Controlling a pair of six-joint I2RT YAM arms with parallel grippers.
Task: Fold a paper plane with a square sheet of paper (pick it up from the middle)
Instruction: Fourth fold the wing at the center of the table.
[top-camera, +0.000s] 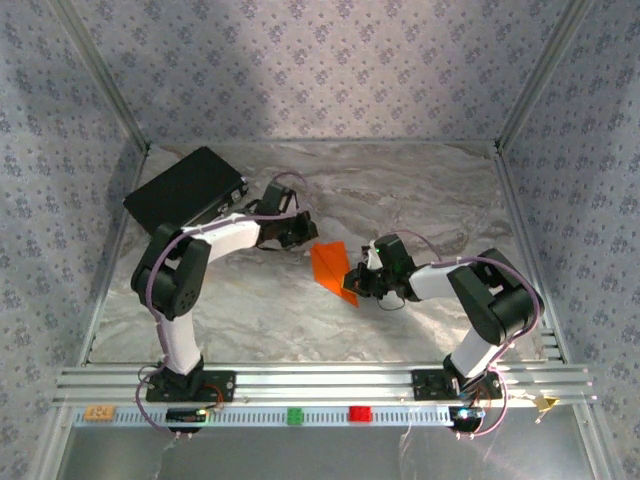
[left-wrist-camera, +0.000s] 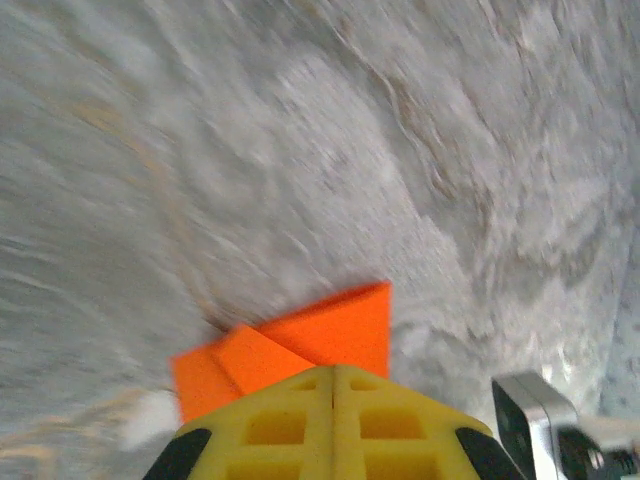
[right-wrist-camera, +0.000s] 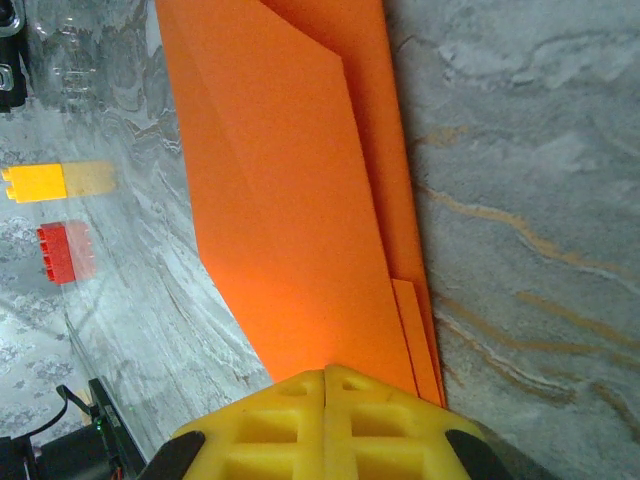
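The orange paper (right-wrist-camera: 300, 200) looks thin, matt and smooth, with crisp creases. The desk (right-wrist-camera: 520, 150) is grey marbled, faintly glossy. The right arm's fingers (right-wrist-camera: 270, 430), bottom centre, are matt yellow plastic.

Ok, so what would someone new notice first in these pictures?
The bright orange paper, partly folded, in the middle of the grey marbled table, catches the eye first. The left tool is shut but empty near one end of it and the right tool is shut on the other, yellow fingers pressed together. A black case lies at the far left corner.
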